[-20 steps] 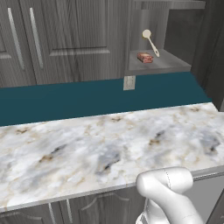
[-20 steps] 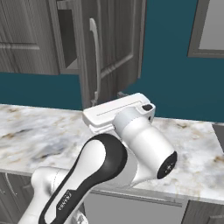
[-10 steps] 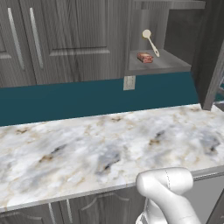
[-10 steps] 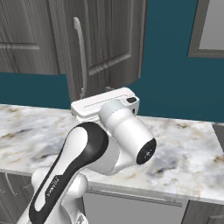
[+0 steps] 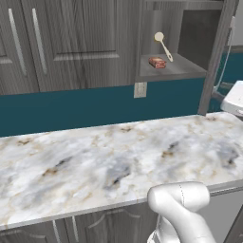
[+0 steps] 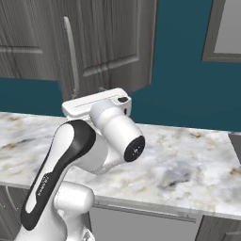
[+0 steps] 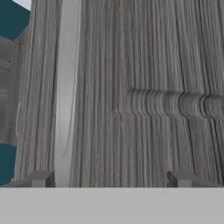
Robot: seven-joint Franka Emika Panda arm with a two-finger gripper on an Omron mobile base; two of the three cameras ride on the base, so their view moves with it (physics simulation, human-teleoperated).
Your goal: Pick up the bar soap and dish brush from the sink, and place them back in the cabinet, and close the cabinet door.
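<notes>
Gripper (image 7: pixel 111 178) stands spread wide, holding nothing, pressed close up against the cabinet door (image 7: pixel 144 87); the door's silver bar handle (image 7: pixel 66 83) runs just beside its left fingertip (image 7: pixel 41 178). Bar soap (image 5: pixel 157 62) and dish brush (image 5: pixel 163 44) already sit on the shelf of the cabinet (image 5: pixel 178 71), off beyond the door's far side from the gripper, brush leaning just above the soap. So both items look stowed and the closing step is in hand. Door edge hangs ajar. Next move probably calls for pushing the panel flat-on toward the cabinet, keeping contact beside the handle until it shuts flush.
</notes>
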